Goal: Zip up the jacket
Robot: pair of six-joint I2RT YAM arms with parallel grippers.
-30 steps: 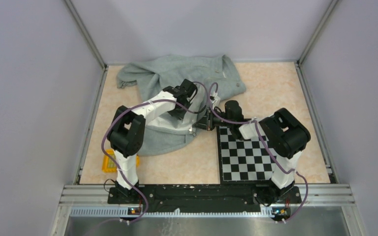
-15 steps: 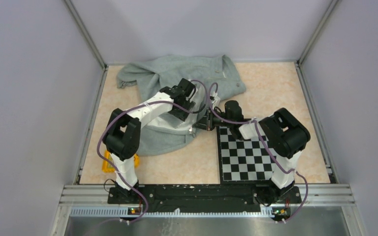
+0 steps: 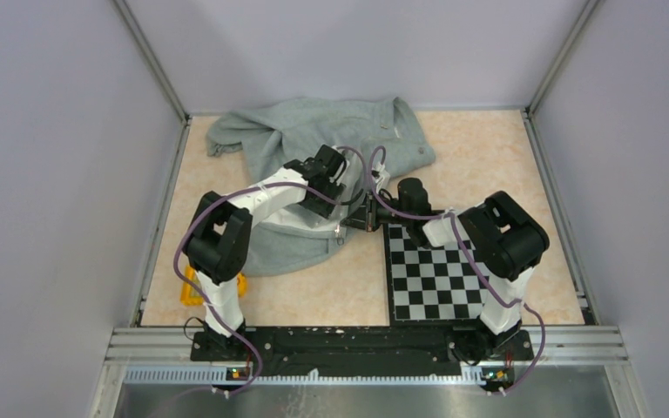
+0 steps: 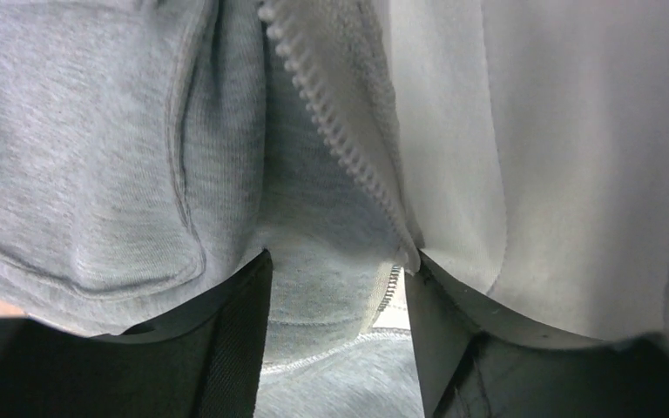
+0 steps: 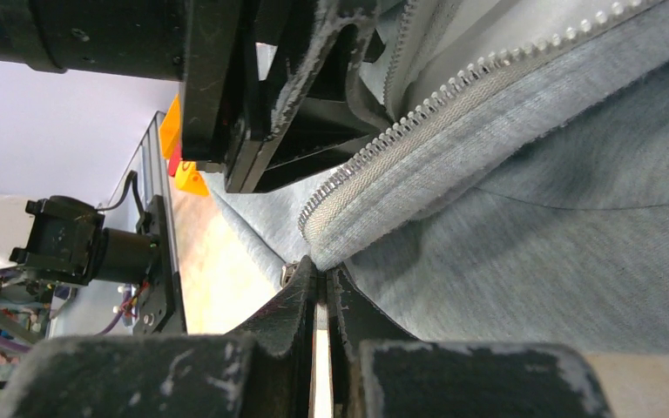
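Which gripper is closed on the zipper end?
The right gripper: its fingers meet on the jacket at the end of its zipper tape. The left gripper stands wide open, fabric between its fingers.

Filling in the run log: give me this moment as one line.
jacket: zipper open | left gripper: open, straddling zipper edge | right gripper: shut on jacket at zipper end

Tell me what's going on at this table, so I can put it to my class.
Two robot arms are working on a grey jacket lying on the table, with the aim of zipping it up. The right gripper is pinched on the bottom end of one zipper edge. The left gripper is open, with a fold of fabric between its fingers beside a row of zipper teeth. The front is unzipped.
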